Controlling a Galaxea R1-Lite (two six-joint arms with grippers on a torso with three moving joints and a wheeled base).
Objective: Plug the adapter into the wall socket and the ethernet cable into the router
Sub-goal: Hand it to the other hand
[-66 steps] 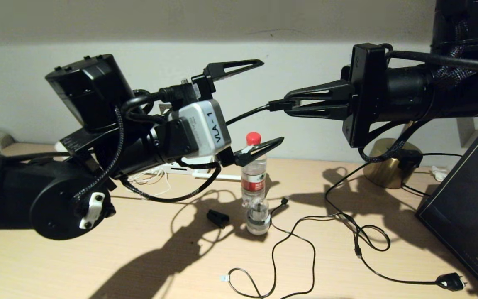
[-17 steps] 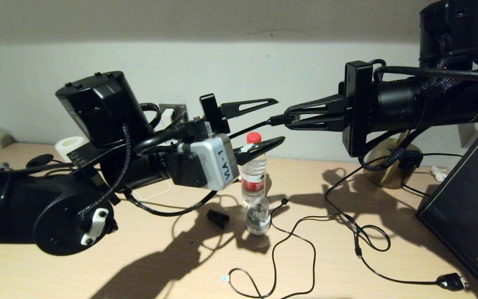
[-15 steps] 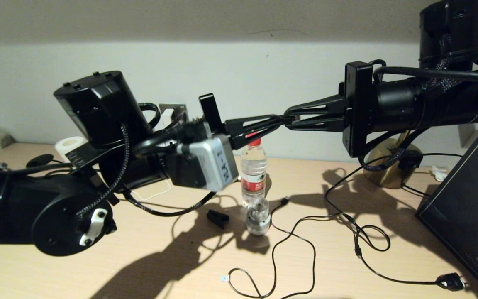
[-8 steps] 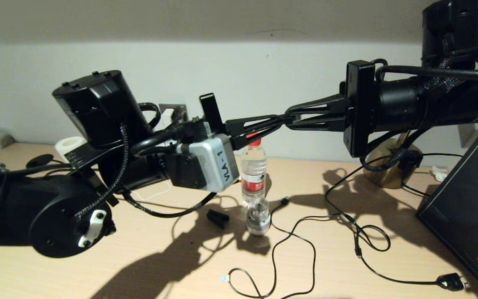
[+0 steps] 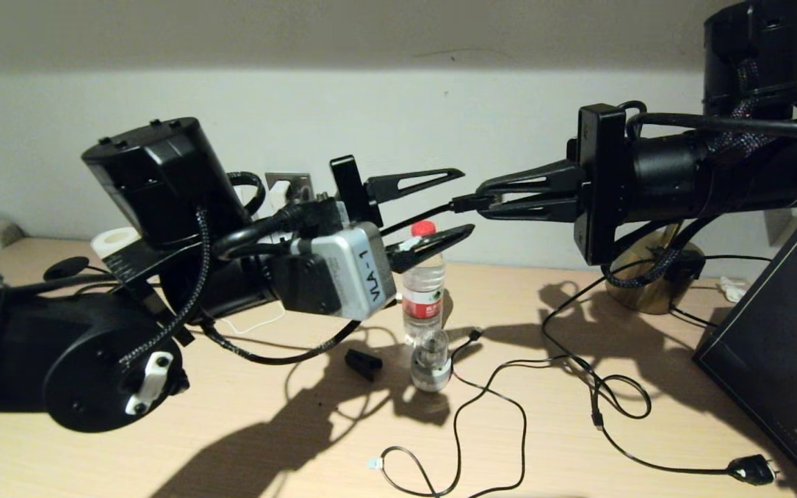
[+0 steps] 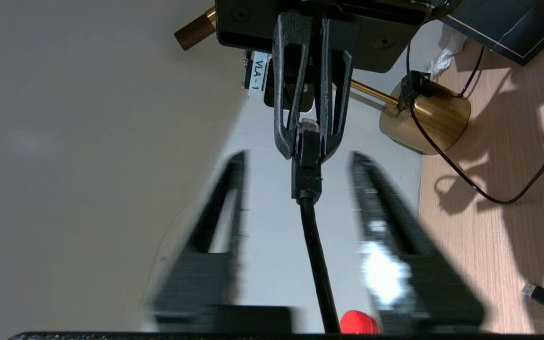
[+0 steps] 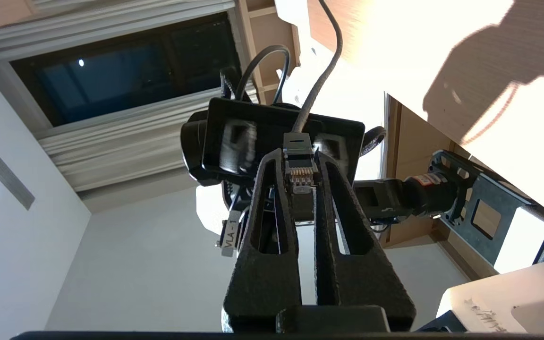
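Note:
The ethernet cable's clear clip connector (image 7: pixel 299 172) sits between the fingertips of my right gripper (image 5: pixel 483 199), which is shut on it high above the table. From the connector (image 6: pixel 307 165) the black cable (image 5: pixel 412 213) runs back between the spread fingers of my left gripper (image 5: pixel 468 200), which is open and touches nothing. The two grippers face each other tip to tip. A corner of the grey wall socket (image 5: pixel 289 182) shows on the wall behind my left arm. The router and the adapter are hidden behind that arm; only a thin white cord (image 5: pixel 260 324) lies on the table.
On the table below stand a red-capped water bottle (image 5: pixel 424 287) and a small clear jar (image 5: pixel 430 361), beside a black clip (image 5: pixel 362 363). Loose black cables (image 5: pixel 599 408) and a black mains plug (image 5: pixel 751 469) lie to the right, near a brass lamp base (image 5: pixel 647 280) and a dark box (image 5: pixel 779 346).
My left gripper, shut on the cable next to the right fingertips half a second ago, has opened. The right gripper still holds the connector in about the same place.

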